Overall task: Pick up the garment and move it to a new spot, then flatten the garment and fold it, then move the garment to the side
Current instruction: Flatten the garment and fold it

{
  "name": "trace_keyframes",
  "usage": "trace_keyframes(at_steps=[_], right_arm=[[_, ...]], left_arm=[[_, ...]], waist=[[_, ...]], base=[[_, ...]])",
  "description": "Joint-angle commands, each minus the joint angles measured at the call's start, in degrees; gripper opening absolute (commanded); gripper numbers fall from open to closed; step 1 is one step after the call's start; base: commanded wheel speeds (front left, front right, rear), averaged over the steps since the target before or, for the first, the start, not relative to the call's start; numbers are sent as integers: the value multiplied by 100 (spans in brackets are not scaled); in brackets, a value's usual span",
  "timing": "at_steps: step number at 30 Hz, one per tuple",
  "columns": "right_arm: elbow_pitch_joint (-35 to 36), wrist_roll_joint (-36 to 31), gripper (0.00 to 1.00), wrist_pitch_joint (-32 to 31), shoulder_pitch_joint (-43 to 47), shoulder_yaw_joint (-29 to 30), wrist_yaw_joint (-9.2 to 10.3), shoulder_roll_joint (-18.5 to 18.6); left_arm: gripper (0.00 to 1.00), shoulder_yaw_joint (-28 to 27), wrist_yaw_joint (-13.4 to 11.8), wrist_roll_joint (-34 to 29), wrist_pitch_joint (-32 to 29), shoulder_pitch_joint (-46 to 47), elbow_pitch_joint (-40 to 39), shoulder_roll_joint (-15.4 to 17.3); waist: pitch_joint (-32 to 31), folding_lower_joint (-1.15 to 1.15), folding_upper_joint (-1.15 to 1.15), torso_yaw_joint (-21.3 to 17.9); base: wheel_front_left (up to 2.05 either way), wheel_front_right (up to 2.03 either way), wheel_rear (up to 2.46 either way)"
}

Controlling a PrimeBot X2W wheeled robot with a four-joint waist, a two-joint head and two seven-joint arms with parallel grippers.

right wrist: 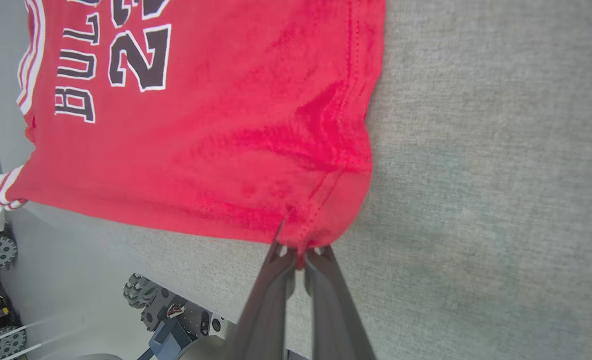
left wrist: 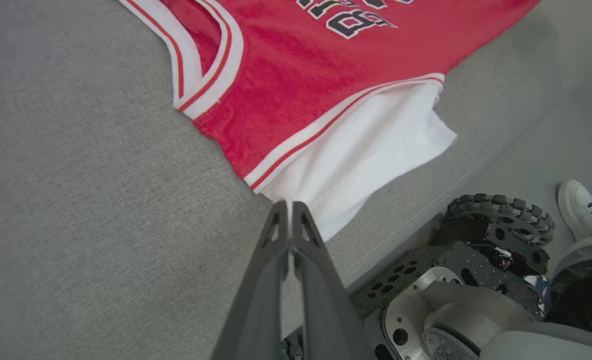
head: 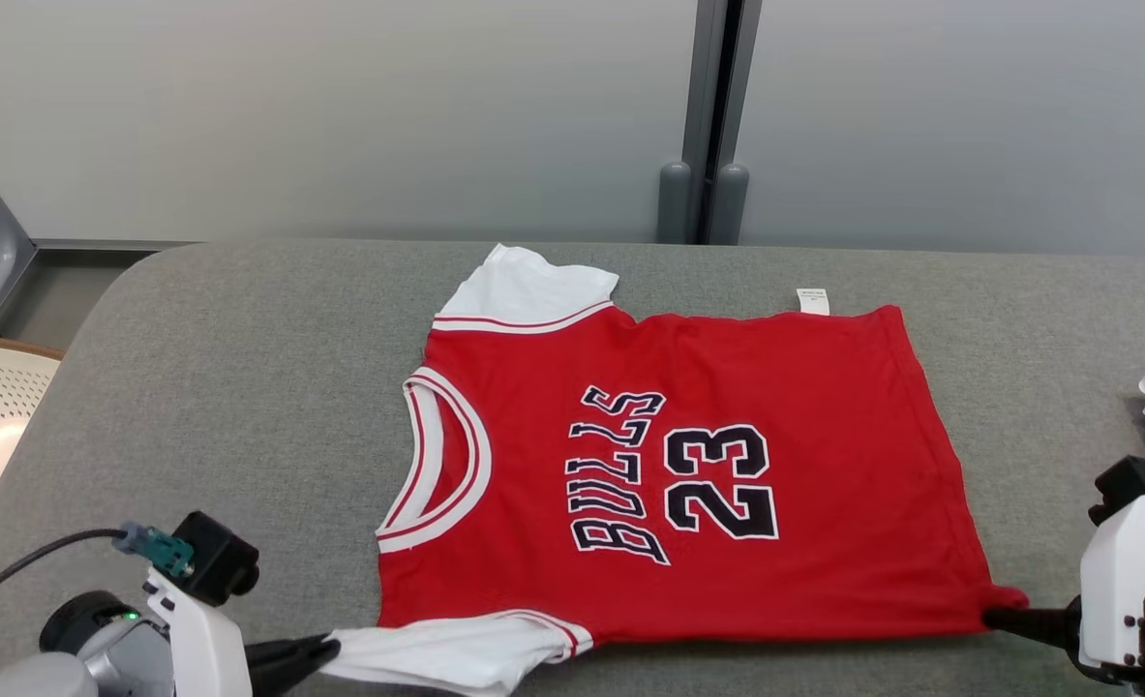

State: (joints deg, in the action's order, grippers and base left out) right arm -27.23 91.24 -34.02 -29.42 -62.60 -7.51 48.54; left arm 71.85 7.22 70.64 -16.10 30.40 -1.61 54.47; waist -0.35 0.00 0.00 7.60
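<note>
1. The red jersey (head: 824, 407) (BULLS lettering, number 23) lies spread flat on the grey table (head: 243, 348), with its neck toward the robot's left.
2. Left gripper (left wrist: 289, 205): the jaws are pressed together, tips at the edge of the near white sleeve (left wrist: 371, 150). They pinch the cloth there.
3. Right gripper (right wrist: 301, 254): the jaws are clamped on the jersey's near hem corner.

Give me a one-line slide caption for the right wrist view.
Right hand shut on the hem corner of the red Bulls 23 jersey spread on a grey fabric tabletop.
</note>
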Motion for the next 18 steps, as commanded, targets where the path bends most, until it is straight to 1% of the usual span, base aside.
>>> trace_keyframes(at_steps=[1,9,12,15,18], right_arm=[[-27,49,0,34,-100,43,3,-54],[-162,-87,0,31,-498,111,2,-159],[-279,-142,0,53,-725,178,2,-292],[-469,-3,0,31,-887,284,2,-450],[-643,-11,0,79,-1145,370,2,-606]], left_arm=[[0,-77,-34,-80,37,162,48,-6],[0,-196,-13,-315,-32,611,202,-114],[0,-224,3,-498,-89,899,338,-186],[0,-213,16,-631,-136,1092,491,-273],[0,-245,12,-711,-170,1319,676,-397]], waist=[[26,0,0,-4],[185,0,0,-56],[316,0,0,-101],[425,0,0,-149],[603,0,0,-197]], base=[[0,0,0],[0,0,0],[0,0,0],[0,0,0],[0,0,0]])
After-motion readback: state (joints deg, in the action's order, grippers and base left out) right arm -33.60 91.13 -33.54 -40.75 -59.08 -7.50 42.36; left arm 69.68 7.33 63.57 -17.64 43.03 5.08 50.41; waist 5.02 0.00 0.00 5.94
